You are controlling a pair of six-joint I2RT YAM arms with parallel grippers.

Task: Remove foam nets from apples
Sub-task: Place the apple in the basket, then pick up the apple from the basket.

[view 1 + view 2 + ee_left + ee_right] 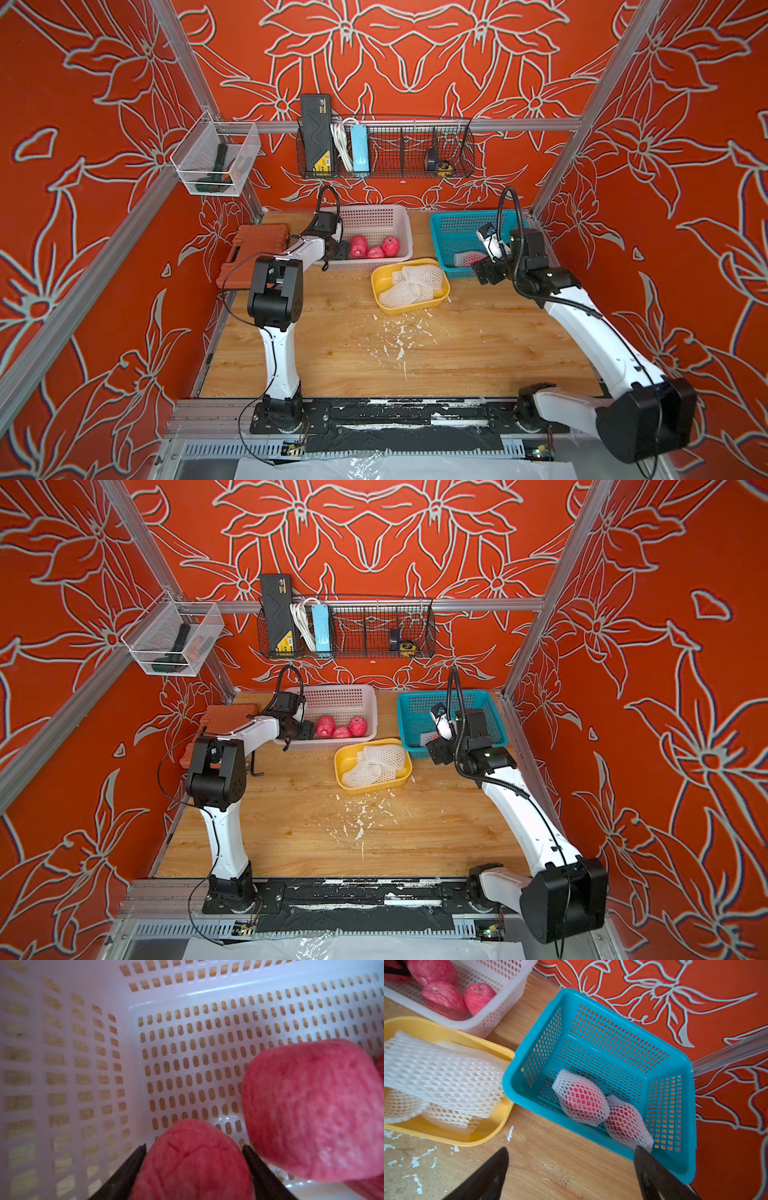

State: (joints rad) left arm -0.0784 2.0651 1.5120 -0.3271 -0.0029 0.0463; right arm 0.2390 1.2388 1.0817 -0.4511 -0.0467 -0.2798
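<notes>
Flanking apple (191, 1163), left jaws: grip unclear; right jaws open, part-hiding netted apples (464, 258).

We log a wooden tabletop (332, 365) carrying a white basket (405, 235) and a blue basket (453, 227) at the back, with a yellow tray (383, 281) between and in front. An orange case (253, 253) lies at the left edge. White flakes (399, 341) litter the centre.

Three bare pinkish-red apples (375, 251) sit clustered in the white basket (374, 220), above frame centre. Empty white foam nets (415, 280) are piled in the yellow tray (380, 279) at centre. Two netted apples (583, 1103) lie side by side in the blue basket (612, 1028).
</notes>
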